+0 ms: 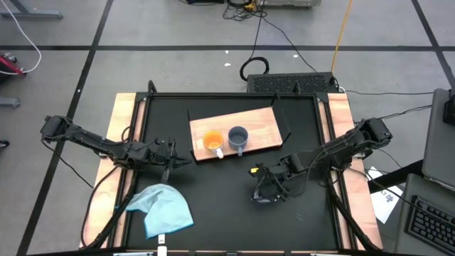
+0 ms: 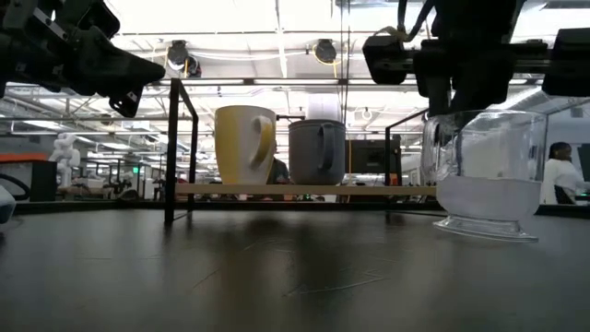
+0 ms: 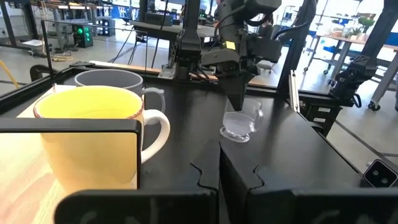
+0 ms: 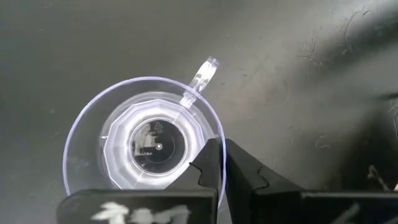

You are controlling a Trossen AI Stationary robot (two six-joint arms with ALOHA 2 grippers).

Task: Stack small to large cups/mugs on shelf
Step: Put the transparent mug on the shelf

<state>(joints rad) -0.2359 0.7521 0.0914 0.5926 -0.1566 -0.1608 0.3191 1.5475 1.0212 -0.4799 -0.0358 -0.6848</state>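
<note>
An orange cup (image 1: 212, 140) with a white handle and a grey-blue cup (image 1: 238, 136) stand side by side on their bases on the wooden shelf (image 1: 263, 122), which is raised on black legs (image 2: 171, 157). The clear cup (image 2: 486, 175) stands on the black tabletop to the near right of the shelf. My right gripper (image 4: 225, 158) is over it, pointing down, shut on its rim. My left gripper (image 1: 186, 162) hovers shut and empty just left of the shelf, above the table. My right gripper pinches the clear cup's rim (image 4: 221, 142), one finger inside the cup (image 4: 208, 167) and one outside (image 4: 245, 180), to one side of the handle (image 4: 202, 78). The fingers come from above, pointing down. The cup stands upright, its base (image 2: 484, 227) on the tabletop.
A light blue cloth (image 1: 165, 208) lies crumpled at the table's near left. Wooden side rails (image 1: 121, 135) border the table. The shelf frame's black posts (image 2: 391, 161) stand at the left and right ends of the shelf board. Bare shelf shows right of the grey-blue cup.
</note>
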